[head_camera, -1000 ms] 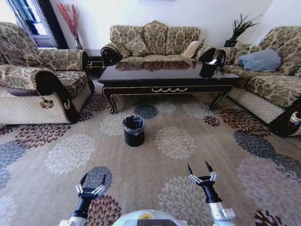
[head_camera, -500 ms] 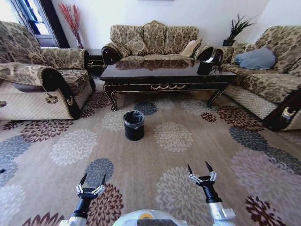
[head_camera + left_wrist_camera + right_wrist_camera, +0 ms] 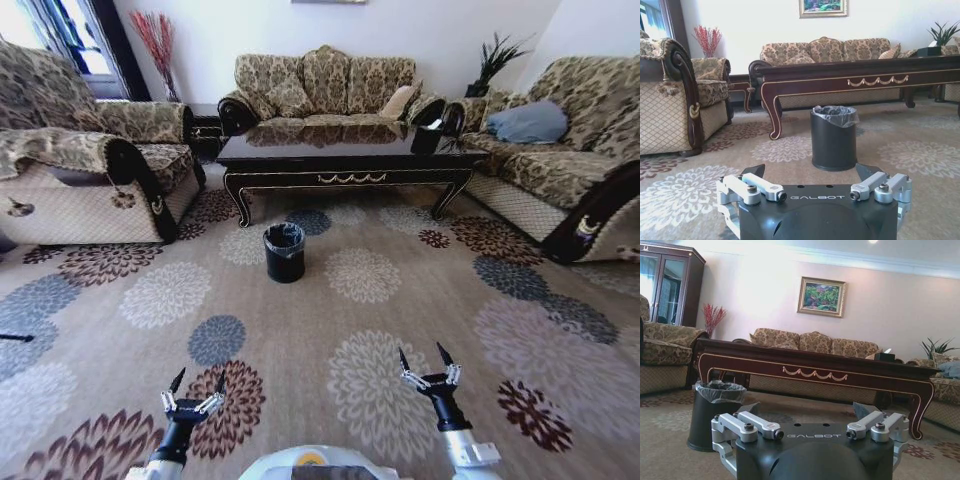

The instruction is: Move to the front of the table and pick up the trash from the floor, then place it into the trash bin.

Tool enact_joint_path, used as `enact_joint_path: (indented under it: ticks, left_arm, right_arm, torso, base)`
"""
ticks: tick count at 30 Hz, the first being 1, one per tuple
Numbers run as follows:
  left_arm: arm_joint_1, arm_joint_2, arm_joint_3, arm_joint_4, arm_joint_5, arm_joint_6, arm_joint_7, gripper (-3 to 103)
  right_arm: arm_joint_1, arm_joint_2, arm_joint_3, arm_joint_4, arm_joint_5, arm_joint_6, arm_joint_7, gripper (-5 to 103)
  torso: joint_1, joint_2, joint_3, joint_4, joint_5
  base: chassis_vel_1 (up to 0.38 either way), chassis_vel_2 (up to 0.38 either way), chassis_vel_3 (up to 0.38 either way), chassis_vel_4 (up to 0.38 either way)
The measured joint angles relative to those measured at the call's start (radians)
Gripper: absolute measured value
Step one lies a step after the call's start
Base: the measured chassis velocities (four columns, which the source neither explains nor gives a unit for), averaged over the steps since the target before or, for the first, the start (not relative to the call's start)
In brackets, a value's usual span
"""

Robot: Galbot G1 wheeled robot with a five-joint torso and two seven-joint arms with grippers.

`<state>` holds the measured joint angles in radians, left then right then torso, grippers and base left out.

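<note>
The dark glossy table point(image 3: 350, 179) with gold trim stands ahead, in front of the back sofa. On the flowered carpet floor point(image 3: 420, 290) before the table stands the black trash bin point(image 3: 284, 252), lined with a clear bag. The left wrist view has the bin point(image 3: 833, 140) in front of the table point(image 3: 855, 80); the right wrist view has the bin point(image 3: 715, 415) beside the table point(image 3: 815, 372). My left gripper point(image 3: 200, 380) point(image 3: 811, 170) and right gripper point(image 3: 420, 352) point(image 3: 806, 406) hang low near my body, both open and holding nothing. The trash is out of view.
A patterned armchair point(image 3: 80, 180) flanks the left and a sofa point(image 3: 570, 160) with a grey cushion the right. Another sofa point(image 3: 325, 85) sits behind the table. A black tissue holder point(image 3: 428, 138) stands on the table's right end. Open carpet lies between me and the bin.
The whole head view has shifted: table, bin and sofas look smaller and farther, and more carpet shows, so the camera has moved back. Both grippers hold the same open pose.
</note>
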<state>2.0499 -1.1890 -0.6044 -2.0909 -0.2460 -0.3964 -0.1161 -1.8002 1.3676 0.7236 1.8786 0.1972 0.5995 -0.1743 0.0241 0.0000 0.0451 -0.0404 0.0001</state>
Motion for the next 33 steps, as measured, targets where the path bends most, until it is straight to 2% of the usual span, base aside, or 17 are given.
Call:
enact_joint_path:
  ticks: [33]
  left_arm:
    - [0.000,0.000,0.000,0.000,0.000,0.000,0.000,100]
  right_arm:
    - [0.000,0.000,0.000,0.000,0.000,0.000,0.000,100]
  torso:
    - [0.000,0.000,0.000,0.0001,-0.0001]
  base:
    - [0.162,-0.159,-0.154,0.161]
